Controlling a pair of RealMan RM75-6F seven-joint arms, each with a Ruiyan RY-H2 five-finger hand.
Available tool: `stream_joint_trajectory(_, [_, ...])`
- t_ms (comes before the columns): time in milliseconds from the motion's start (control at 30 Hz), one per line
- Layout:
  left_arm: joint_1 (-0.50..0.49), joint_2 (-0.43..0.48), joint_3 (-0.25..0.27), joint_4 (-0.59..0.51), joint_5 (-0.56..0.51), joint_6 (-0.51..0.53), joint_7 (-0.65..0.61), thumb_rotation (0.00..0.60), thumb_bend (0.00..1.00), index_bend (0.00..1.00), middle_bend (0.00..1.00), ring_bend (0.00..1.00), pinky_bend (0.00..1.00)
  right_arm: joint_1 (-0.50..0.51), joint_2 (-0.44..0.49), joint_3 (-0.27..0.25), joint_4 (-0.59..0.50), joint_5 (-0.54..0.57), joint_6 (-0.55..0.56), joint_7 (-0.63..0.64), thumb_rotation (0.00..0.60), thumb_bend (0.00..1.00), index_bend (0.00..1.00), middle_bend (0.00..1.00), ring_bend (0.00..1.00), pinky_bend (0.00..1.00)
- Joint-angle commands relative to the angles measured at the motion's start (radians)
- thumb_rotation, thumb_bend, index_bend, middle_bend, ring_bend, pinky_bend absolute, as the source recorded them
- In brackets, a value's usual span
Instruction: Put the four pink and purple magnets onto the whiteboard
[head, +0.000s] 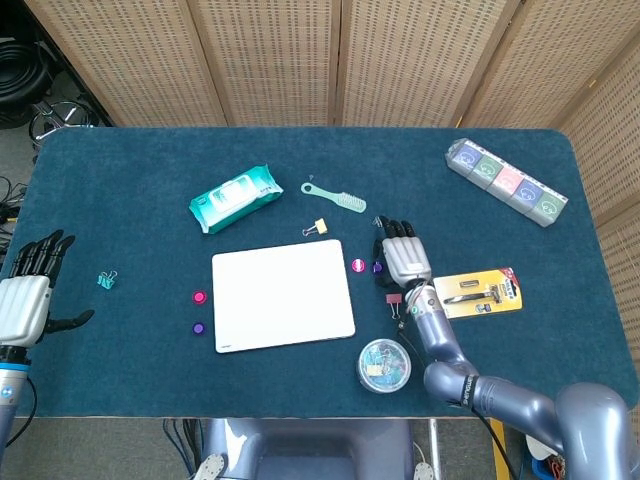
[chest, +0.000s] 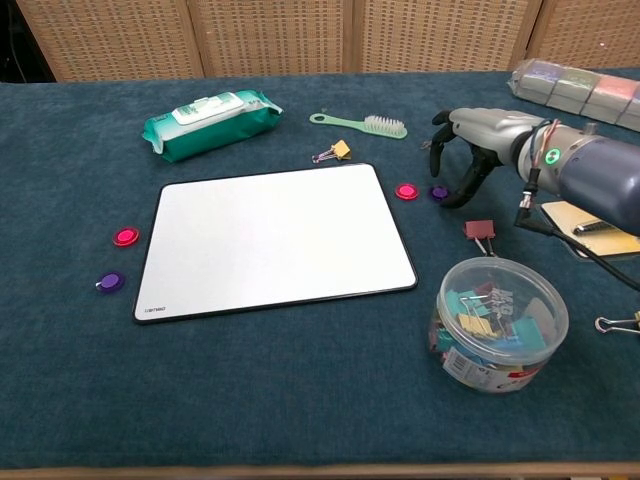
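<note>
At whiteboard's (chest: 275, 240) 3 o'clock: my right hand (chest: 472, 140) hovered over purple magnet (chest: 438, 192), fingers curled, nothing gripped.
Left hand (head: 28, 298): spread, empty.

Bright, even light falls from overhead in both my views, so the dark blue felt table (head: 150, 180) carries only faint, soft shadows (mine included); the white rectangular whiteboard (chest: 270, 238) shows no glare, and everything stays sharp to the edges

A blue table (head: 150, 150) carries a whiteboard (head: 283, 295) at centre, four magnets beside it, wipes (head: 235, 198) and brush (head: 335, 196) above, clip tub (head: 384, 364) lower right.
</note>
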Motion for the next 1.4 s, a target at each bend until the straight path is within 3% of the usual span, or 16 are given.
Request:
stream_joint_trajectory(33, [0.0,0.0,0.0,0.0,0.0,0.0,0.0,0.6,0.0,0.0,0.0,0.0,0.0,0.005,-0.003,0.002,0.009,0.009,-0.005,0.002,0.6,0.23,0.44,0.0,0.0,0.0])
stream_joint_trajectory(733, [-0.004,0.001,-0.004,0.003,-0.016,-0.012,-0.006,0.6,0.0,0.0,0.0,0.0,0.0,0.06,-0.007,-0.009,0.052,0.141,-0.077,-0.049,0.6,0.27,0.43,0.0,0.0,0.0])
stream_joint_trajectory(1067, [-0.006,0.002,-0.005,0.004,-0.021,-0.018,-0.007,0.6,0.0,0.0,0.0,0.0,0.0,0.064,-0.006,-0.017,0.059,0.157,-0.076,-0.04,0.6,0.4,0.58,0.0,0.0,0.0])
stream_joint_trajectory(1400, [-0.007,0.005,-0.003,0.001,-0.02,-0.022,-0.009,0.6,0.0,0.0,0.0,0.0,0.0,0.066,0.017,-0.011,0.012,0.153,-0.056,-0.022,0.6,0.44,0.62,0.0,0.0,0.0])
